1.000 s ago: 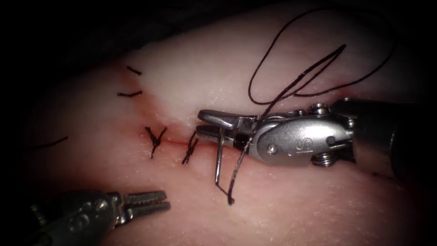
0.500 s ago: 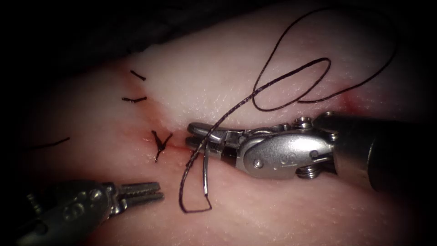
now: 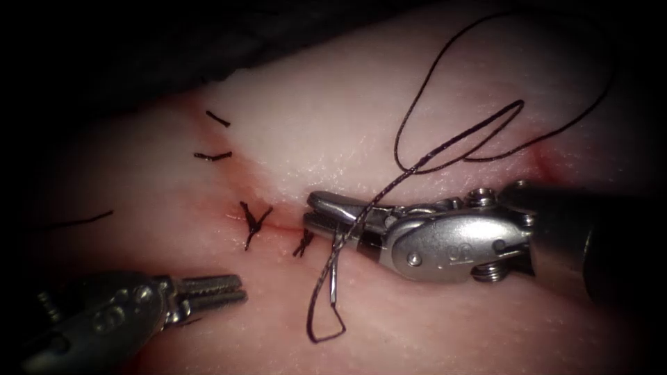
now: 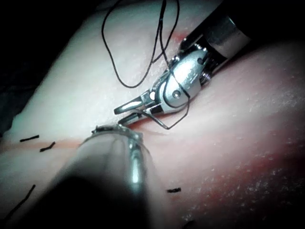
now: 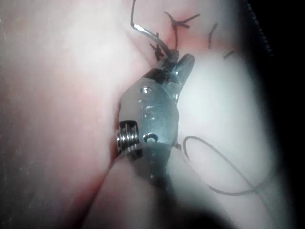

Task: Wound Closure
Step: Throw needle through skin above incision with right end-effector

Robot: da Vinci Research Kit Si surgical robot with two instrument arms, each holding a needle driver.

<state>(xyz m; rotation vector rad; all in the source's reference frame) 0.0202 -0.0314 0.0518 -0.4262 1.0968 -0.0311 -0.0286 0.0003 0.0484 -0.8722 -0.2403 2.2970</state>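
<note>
The right end effector [image 3: 333,217] is clamping the curved needle [image 3: 335,274] near its tip, over the cut [image 3: 278,228]. The needle is hanging free of the tissue [image 3: 431,326], its swaged end pointing down just above the surface. The thread [image 3: 445,142] is draping across the jaws and looping below the needle, so it is risking a snag or tangle around the tip. The left end effector [image 3: 233,290] is lying closed and empty, well apart at lower left of the cut. Tied stitches [image 3: 254,222] are sitting close by and could be caught.
</note>
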